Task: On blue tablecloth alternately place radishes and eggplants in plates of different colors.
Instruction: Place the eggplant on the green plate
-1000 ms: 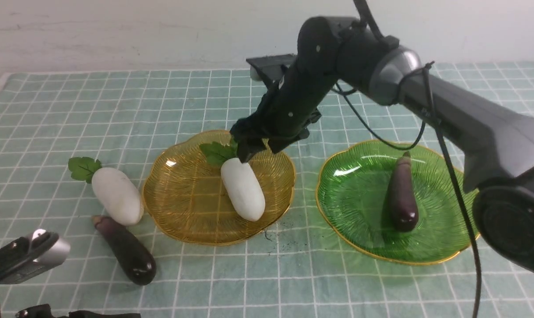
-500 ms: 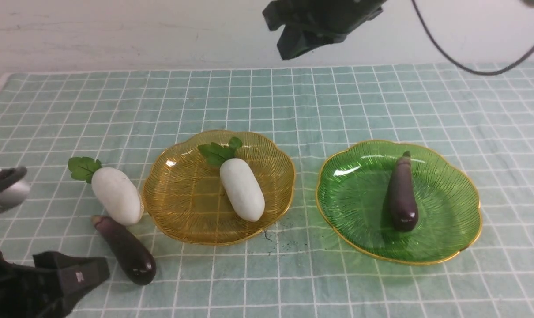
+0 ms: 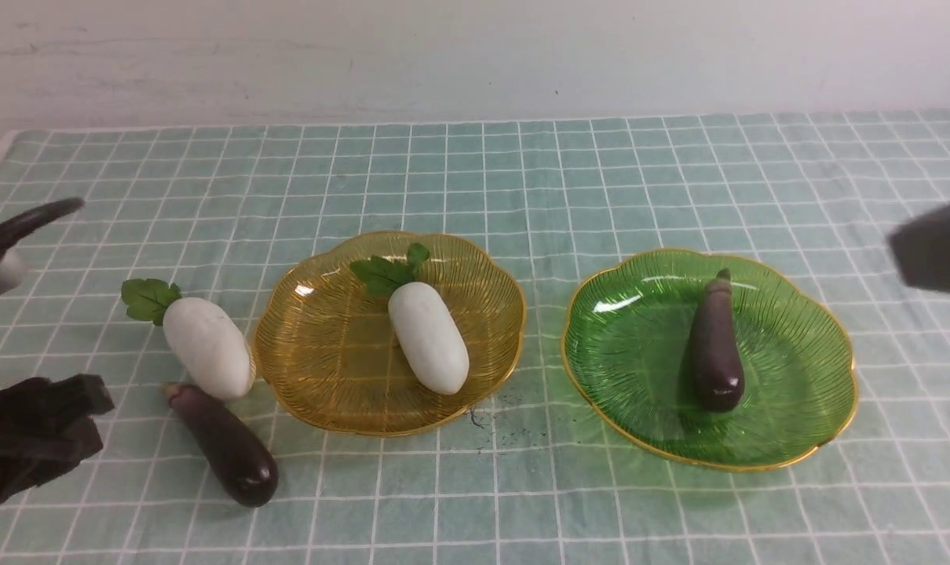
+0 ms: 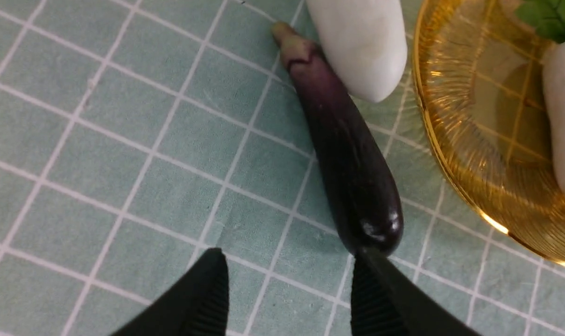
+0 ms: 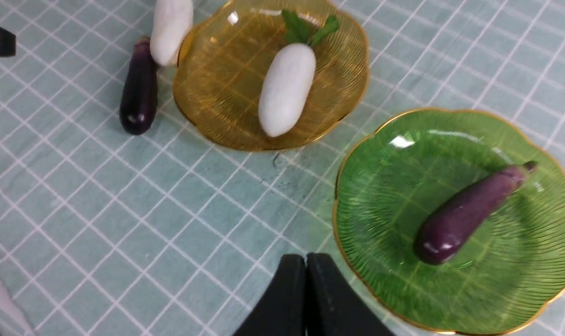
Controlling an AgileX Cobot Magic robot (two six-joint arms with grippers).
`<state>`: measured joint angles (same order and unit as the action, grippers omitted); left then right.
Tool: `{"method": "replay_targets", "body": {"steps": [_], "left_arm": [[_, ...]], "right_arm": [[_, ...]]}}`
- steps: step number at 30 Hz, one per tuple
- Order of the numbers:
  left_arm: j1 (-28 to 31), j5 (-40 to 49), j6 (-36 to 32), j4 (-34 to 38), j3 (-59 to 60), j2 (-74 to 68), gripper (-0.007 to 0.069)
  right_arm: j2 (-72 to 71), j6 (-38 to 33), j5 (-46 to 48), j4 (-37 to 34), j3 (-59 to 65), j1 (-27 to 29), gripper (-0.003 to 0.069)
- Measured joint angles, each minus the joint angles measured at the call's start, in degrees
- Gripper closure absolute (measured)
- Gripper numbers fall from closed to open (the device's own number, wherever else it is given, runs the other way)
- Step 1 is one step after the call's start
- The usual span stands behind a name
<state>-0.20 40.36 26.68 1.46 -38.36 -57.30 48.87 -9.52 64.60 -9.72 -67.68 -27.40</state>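
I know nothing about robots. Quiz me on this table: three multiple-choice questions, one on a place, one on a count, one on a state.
1. What lies in the green plate? A eggplant. B radish. C nothing.
2. How many vegetables lie on the cloth, outside the plates? A one. B two. C four.
3. The right end effector is: A wide open. B gripping a radish. C shut.
Key: 1 A, the purple one lies in it. 2 B, the loose radish and loose eggplant lie beside the yellow plate. 3 C, its jaws press together, empty.
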Motion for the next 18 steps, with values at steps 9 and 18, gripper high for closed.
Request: {"method": "replay_targets", "body": {"steps": [9, 18], "left_arm": [[0.00, 1.77, -0.42, 4.69, -9.25, -17.73, 0.0292], [0.00, 2.88, -7.58, 13.55, -11.01, -26.54, 0.0292]], "right_arm": [[-40.55, 10.27, -13.43, 14.98, 25.15, 0.05, 0.0674], [-49.94, 20.41, -6.10, 25.08, 30.83, 0.11, 0.0674]]}}
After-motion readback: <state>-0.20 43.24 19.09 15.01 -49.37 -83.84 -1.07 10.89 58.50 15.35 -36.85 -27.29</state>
